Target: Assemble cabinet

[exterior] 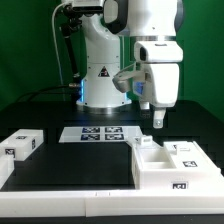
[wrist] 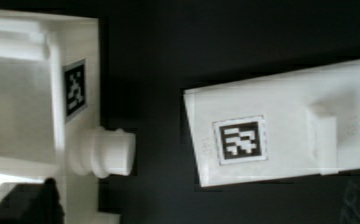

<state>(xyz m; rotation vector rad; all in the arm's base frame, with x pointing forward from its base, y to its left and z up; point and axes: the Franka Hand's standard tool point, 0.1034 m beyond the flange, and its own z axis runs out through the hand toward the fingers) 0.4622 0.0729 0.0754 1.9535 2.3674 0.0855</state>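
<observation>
The cabinet box (exterior: pixel 165 172) is a large white box with open compartments and a tag on its front, at the exterior view's right. My gripper (exterior: pixel 157 119) hangs just above its far left corner, open and empty. A white drawer block (exterior: pixel 188 152) with tags lies apart from the box's far side. Another drawer block (exterior: pixel 22 143) lies at the exterior view's left. In the wrist view the cabinet box (wrist: pixel 26 110) shows a tag and a round knob (wrist: pixel 106 150), and a tagged white block (wrist: pixel 283 120) lies apart from it across a black gap. My gripper (wrist: pixel 195 205) straddles that gap.
The marker board (exterior: pixel 100 133) lies flat at mid table in front of the robot base (exterior: pixel 100 85). The white raised border (exterior: pixel 70 205) runs along the table's near edge. Black table (exterior: pixel 70 160) lies between the left block and the cabinet box.
</observation>
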